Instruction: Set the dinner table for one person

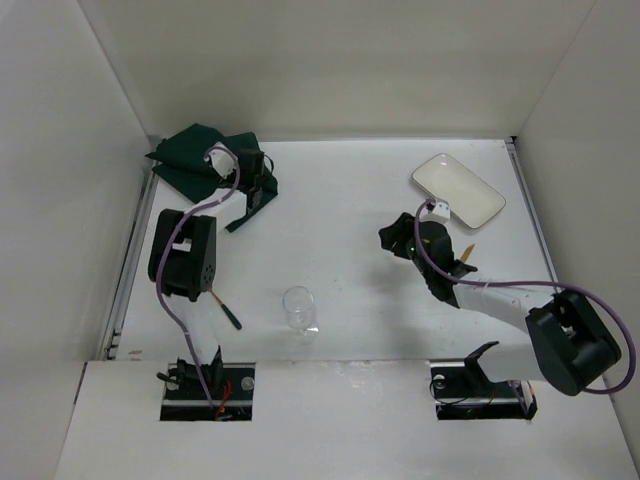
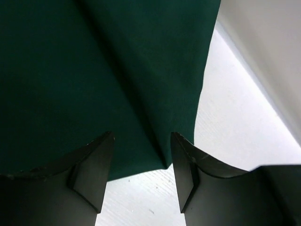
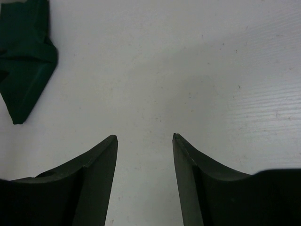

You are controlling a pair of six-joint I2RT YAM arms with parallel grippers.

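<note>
Fingers spread, the left gripper (image 2: 142, 137) hovers over the edge of the rumpled green placemat (image 1: 190, 160) at the upper left of the dinner table (image 1: 340, 210), while the right gripper (image 3: 145, 137), likewise released and empty, hangs well apart at centre right.

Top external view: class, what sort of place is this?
Probably a robot lab cell, not a dining room: plain white walls box in the dinner table, the left arm and right arm are mounted at its near edge, with a glass and plate as props.
</note>
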